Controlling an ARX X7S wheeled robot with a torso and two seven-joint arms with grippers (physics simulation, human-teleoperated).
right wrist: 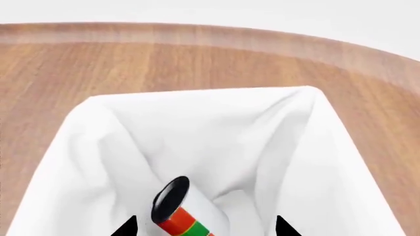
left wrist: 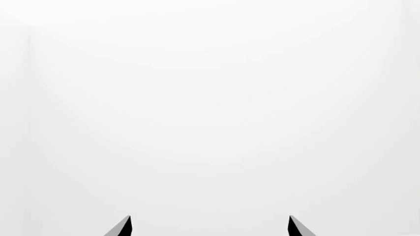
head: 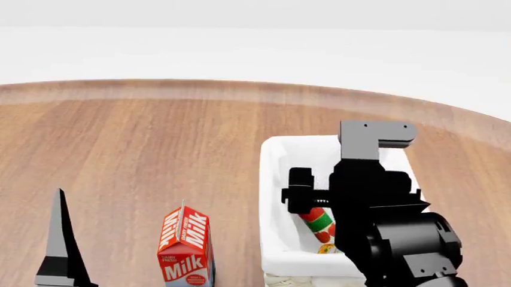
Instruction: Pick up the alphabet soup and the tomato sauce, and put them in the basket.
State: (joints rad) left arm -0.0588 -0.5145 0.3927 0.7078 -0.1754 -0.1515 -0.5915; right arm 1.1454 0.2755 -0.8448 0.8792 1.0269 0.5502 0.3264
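Note:
The basket [head: 276, 179], lined with white cloth, stands at the right of the wooden table. The tomato sauce [head: 317, 220], a red can with a green band, lies on its side inside it. In the right wrist view the can [right wrist: 187, 221] lies on the lining [right wrist: 217, 128] below and between the tips of my right gripper [right wrist: 204, 227]. The tips stand wide apart and clear of the can. My left gripper [left wrist: 210, 227] is open and empty and faces only white background. One of its fingers [head: 60, 239] shows at the lower left. Part of the alphabet soup can shows in the basket, just below the tomato sauce.
A red and white milk carton [head: 185, 248] stands upright left of the basket, between it and my left gripper. My right arm [head: 375, 203] hangs over the basket and hides part of its inside. The table's [head: 160, 137] curved far edge lies beyond.

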